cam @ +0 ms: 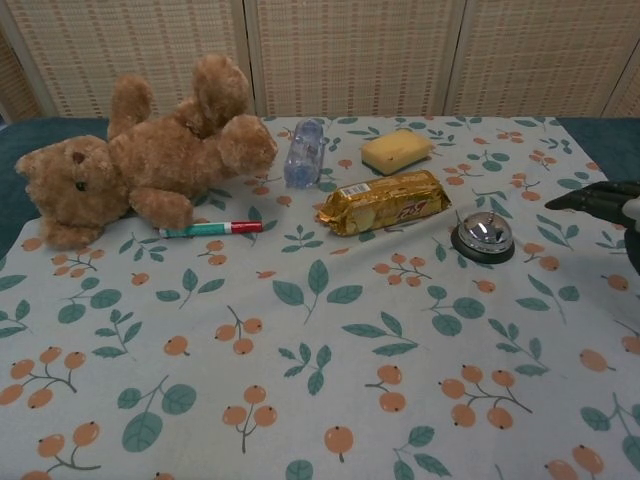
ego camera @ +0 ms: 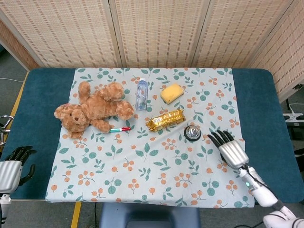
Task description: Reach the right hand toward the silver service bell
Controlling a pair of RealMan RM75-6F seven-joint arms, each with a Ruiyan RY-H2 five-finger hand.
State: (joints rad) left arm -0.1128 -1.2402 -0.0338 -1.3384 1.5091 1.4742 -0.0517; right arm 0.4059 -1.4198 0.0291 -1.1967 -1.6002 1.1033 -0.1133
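The silver service bell (ego camera: 192, 132) (cam: 482, 238) sits on a black base on the floral cloth, right of centre. My right hand (ego camera: 227, 148) is over the cloth just right of and nearer than the bell, fingers spread and pointing toward the far side, holding nothing. In the chest view only its dark fingertips (cam: 592, 198) show at the right edge, level with the bell and apart from it. My left hand (ego camera: 13, 166) stays at the near left corner off the cloth, fingers curled in on nothing.
A gold biscuit packet (ego camera: 165, 120) lies just left of the bell. Further back lie a yellow sponge (ego camera: 171, 93) and a water bottle (ego camera: 141, 94). A teddy bear (ego camera: 92, 109) and a red-green pen (ego camera: 120, 129) lie at the left.
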